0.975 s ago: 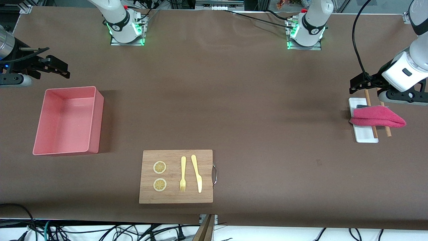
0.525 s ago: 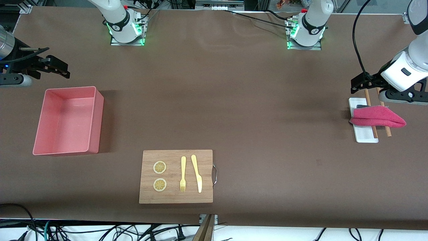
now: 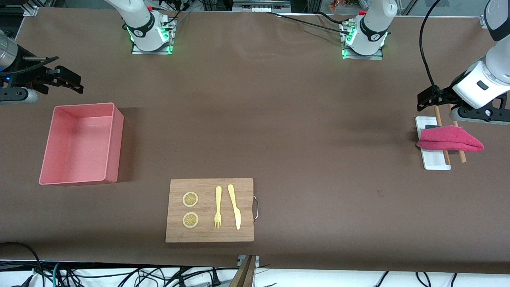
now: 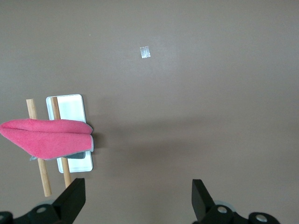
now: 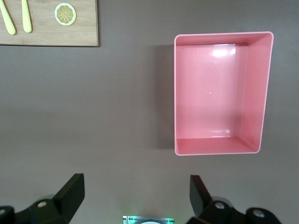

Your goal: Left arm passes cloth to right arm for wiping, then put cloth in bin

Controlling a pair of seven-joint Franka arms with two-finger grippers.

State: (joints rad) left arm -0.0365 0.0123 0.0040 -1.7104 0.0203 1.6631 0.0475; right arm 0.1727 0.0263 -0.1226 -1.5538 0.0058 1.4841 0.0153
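1. The table (image 3: 279, 119) carries a brown cover; both arms hang above its two ends.
2. The bin (image 3: 113, 139) is upright and sits on the table just beside the right gripper (image 3: 67, 81), nearer the front camera than what that gripper is over.
3. The wooden board (image 3: 209, 235) lies well apart from both grippers.
4. The left gripper (image 3: 438, 101) hangs high over bare table beside the white tray (image 3: 436, 163); its jaws are wide apart and hold nothing.
5. The right gripper's jaws are likewise spread wide, holding nothing.
6. The cloth (image 3: 450, 140) lies folded across two wooden sticks (image 3: 462, 157) on the tray, far below the left gripper and off to one side, untouched.
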